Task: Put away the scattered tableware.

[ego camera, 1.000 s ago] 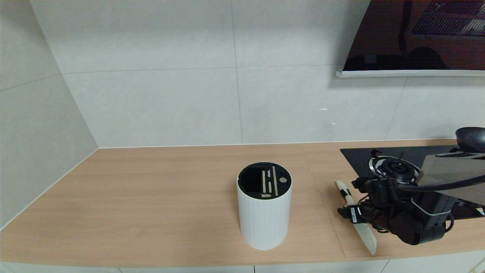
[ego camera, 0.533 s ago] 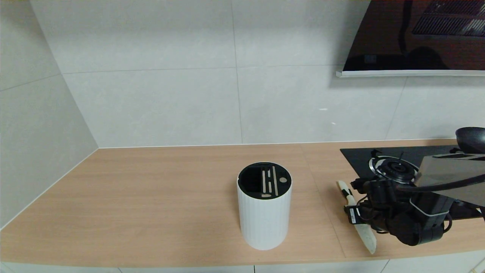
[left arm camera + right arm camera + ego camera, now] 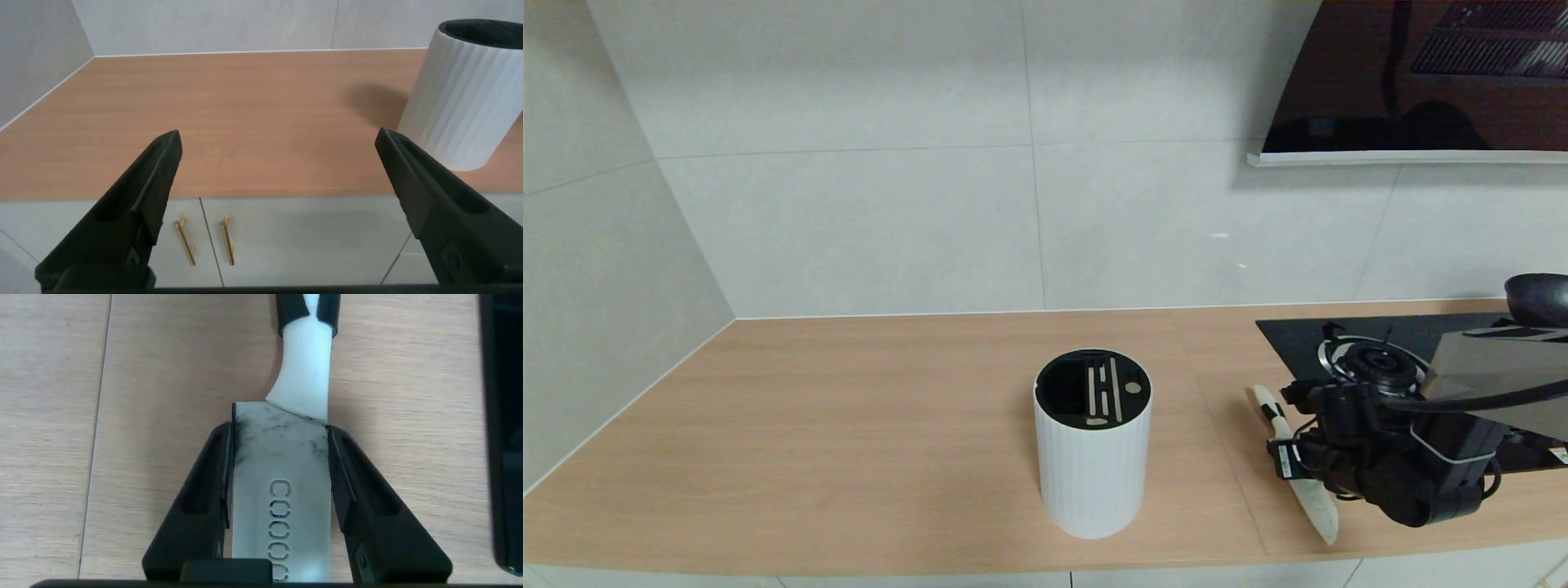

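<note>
— What does the right gripper (image 3: 280, 434) hold?
— Its two fingers are closed on the flat white blade of the knife (image 3: 282, 469), one at each edge. The blade sits between them, low at the counter (image 3: 849, 425); I cannot tell if it is lifted

— How will the knife handle?
— I judge it light and stiff, but the smooth blade is slippery and may chip. The black and white handle, just beyond the fingertips, looks the safer place to take hold

— And the holder?
— The white ribbed holder (image 3: 1093, 457) stands upright farther off, on the gripper's left side, well apart from the knife
</note>
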